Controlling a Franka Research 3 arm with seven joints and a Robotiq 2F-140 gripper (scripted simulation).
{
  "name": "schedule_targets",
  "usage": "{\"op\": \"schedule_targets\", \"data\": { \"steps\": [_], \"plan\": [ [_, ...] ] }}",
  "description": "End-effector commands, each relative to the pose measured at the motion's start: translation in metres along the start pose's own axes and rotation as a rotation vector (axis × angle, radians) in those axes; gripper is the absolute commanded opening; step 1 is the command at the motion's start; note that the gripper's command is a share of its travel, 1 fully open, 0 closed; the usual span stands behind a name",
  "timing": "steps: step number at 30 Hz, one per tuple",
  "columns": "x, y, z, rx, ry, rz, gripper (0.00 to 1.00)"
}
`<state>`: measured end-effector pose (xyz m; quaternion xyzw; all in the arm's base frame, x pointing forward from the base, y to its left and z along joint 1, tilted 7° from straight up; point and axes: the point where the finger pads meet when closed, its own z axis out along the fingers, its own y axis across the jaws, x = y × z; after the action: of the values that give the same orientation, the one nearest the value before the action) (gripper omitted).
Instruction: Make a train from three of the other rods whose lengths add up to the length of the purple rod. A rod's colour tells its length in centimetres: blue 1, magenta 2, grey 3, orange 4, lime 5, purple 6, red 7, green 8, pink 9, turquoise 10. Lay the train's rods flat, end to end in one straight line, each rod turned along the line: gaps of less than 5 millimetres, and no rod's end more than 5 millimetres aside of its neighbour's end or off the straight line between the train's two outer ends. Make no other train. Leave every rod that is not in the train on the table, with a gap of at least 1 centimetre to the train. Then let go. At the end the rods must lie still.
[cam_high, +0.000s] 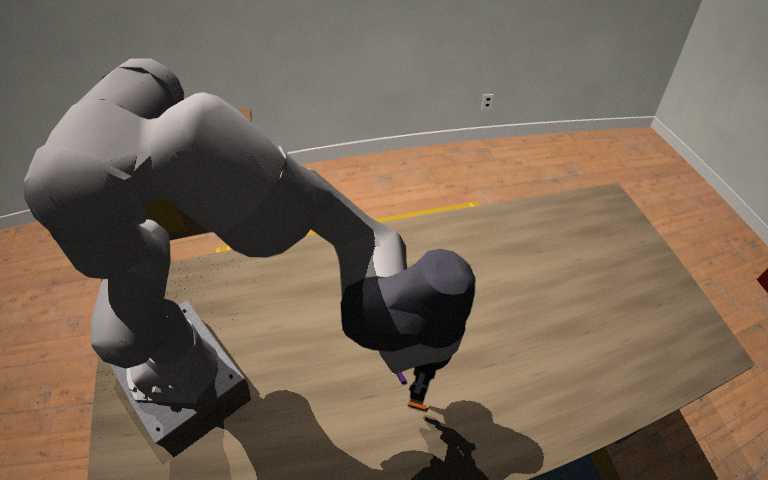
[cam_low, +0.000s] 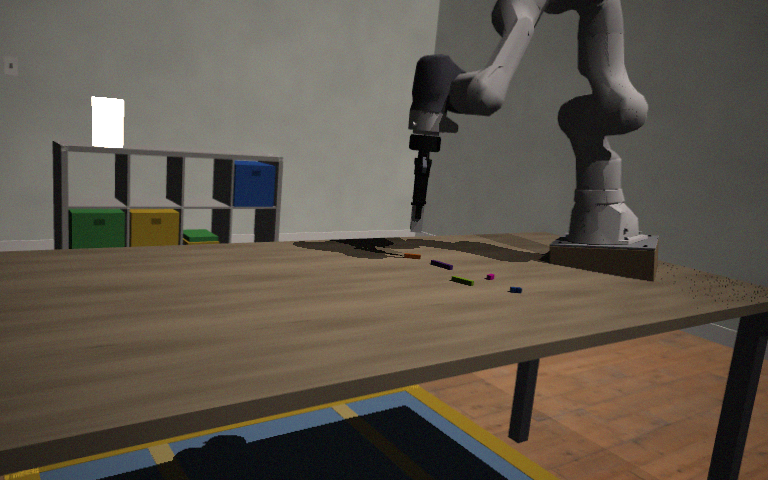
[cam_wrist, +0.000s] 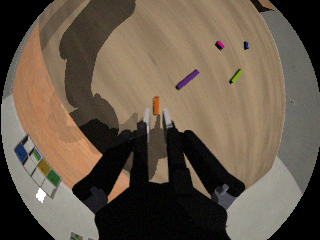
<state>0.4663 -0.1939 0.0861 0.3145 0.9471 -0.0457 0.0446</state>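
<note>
My gripper (cam_high: 417, 399) (cam_low: 416, 224) (cam_wrist: 156, 115) points down above the table, its fingers a narrow gap apart with nothing between them. The orange rod (cam_high: 417, 405) (cam_low: 412, 256) (cam_wrist: 156, 105) lies flat on the table below the fingertips, lengthwise along the gap in the wrist view. The purple rod (cam_high: 401, 377) (cam_low: 441, 264) (cam_wrist: 187, 79) lies slanted nearby. The lime rod (cam_low: 462, 280) (cam_wrist: 236, 76), the magenta rod (cam_low: 490, 276) (cam_wrist: 220, 45) and the blue rod (cam_low: 515, 289) (cam_wrist: 246, 45) lie farther off, all apart. The arm hides these three in the top view.
The wooden table (cam_high: 566, 283) (cam_low: 226, 316) carries the arm's base block (cam_low: 600, 263) at one end. The arm's shadow falls beside the orange rod. A shelf (cam_low: 169, 152) with coloured boxes stands beyond the table.
</note>
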Motion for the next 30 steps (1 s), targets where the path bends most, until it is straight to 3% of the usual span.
{"op": "schedule_targets", "data": {
  "steps": [1, 30],
  "plan": [
    [-0.001, 0.0, 0.002, -0.001, 0.001, -0.006, 0.15],
    [-0.001, 0.001, 0.035, -0.002, 0.001, -0.006, 0.15]
  ]
}}
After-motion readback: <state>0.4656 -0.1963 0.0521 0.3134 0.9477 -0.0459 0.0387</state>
